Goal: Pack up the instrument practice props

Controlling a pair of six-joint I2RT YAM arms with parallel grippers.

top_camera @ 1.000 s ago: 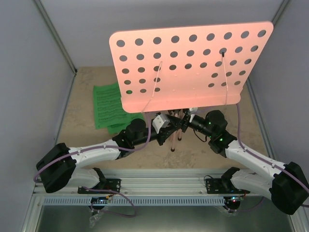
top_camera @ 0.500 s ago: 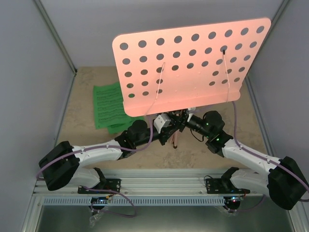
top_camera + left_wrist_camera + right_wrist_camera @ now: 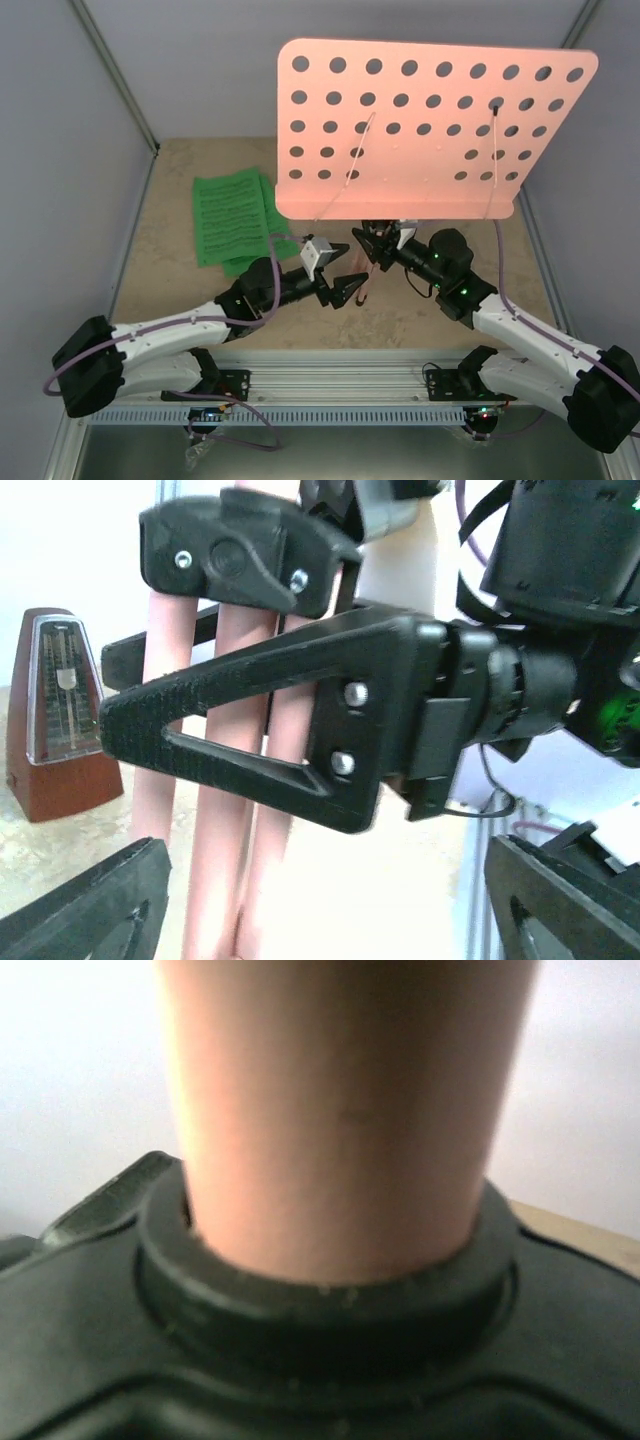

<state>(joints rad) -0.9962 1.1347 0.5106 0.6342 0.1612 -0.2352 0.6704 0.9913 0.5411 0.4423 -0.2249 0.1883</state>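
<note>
The left gripper (image 3: 350,288) has just let go: its jaws, narrow a moment ago, now stand wide. It has backed off to the left of the pink music stand with the hole-punched desk (image 3: 430,125), near the folded pink tripod legs (image 3: 215,880) but clear of them. The right gripper (image 3: 373,245) alone holds the stand, its black fingers closed across the leg bundle just under the desk. Against the earlier frame, the desk has swung rightward and sits higher in the overhead view. I judge this a handover that leaves the right arm to carry the stand or lay it down. The green sheet-music pages (image 3: 232,218) lie flat to the left of the stand, and the small brown wooden pyramid metronome (image 3: 60,715) stands beyond its legs, both not yet packed
</note>
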